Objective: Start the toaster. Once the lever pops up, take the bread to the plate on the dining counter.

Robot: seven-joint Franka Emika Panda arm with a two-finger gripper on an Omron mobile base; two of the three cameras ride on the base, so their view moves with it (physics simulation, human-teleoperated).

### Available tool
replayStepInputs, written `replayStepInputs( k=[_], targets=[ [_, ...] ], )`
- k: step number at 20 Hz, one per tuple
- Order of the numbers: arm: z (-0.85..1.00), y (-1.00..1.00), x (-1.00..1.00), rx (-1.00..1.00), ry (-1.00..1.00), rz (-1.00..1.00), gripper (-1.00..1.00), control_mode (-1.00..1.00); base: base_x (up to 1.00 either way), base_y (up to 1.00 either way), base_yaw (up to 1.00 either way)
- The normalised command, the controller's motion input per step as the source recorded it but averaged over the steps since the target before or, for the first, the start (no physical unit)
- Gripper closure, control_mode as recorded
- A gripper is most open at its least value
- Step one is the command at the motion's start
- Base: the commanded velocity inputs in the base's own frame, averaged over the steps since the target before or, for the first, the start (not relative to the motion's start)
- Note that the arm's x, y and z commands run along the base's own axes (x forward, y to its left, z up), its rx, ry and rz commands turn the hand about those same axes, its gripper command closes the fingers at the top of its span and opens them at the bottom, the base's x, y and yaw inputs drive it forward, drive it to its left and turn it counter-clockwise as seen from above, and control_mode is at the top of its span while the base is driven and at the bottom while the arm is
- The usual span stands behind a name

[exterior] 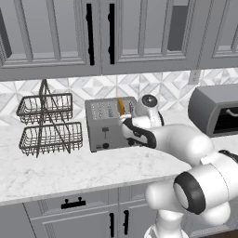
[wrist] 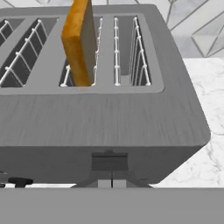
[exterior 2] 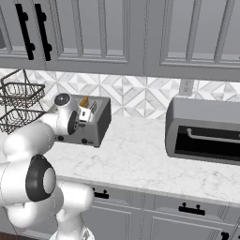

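Note:
The grey four-slot toaster (exterior: 106,124) (exterior 2: 99,123) (wrist: 109,118) stands on the marble worktop by the backsplash. The bread (exterior: 121,107) (exterior 2: 84,101) (wrist: 78,39) stands upright in an inner slot on the right half, its orange crust well above the top. My gripper (exterior: 124,122) (exterior 2: 86,115) (wrist: 111,183) is shut with nothing in it, at the toaster's front face on its right side. In the hand view the dark lever (wrist: 109,162) sits just above my closed fingertips; I cannot tell whether they touch. The plate and the dining counter are out of view.
A two-tier wire basket rack (exterior: 46,123) (exterior 2: 18,108) stands left of the toaster. A large dark-grey rounded appliance (exterior: 216,109) (exterior 2: 206,129) sits to the right. Wall cabinets (exterior: 93,37) hang overhead. Bare marble worktop (exterior: 69,167) (exterior 2: 140,159) lies in front.

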Motion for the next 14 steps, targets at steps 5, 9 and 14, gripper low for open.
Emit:
replayStepInputs(
  k=[5, 9, 14],
  targets=[
    [-0.12, 0.00, 0.08, 0.00, 0.00, 0.00, 1.00, -1.00, 0.00, 0.00, 0.00],
    [-0.16, 0.00, 0.06, 0.00, 0.00, 0.00, 1.00, -1.00, 0.00, 0.00, 0.00],
    [-0.16, 0.00, 0.07, 0.00, 0.00, 0.00, 1.00, -1.00, 0.00, 0.00, 0.00]
  ],
)
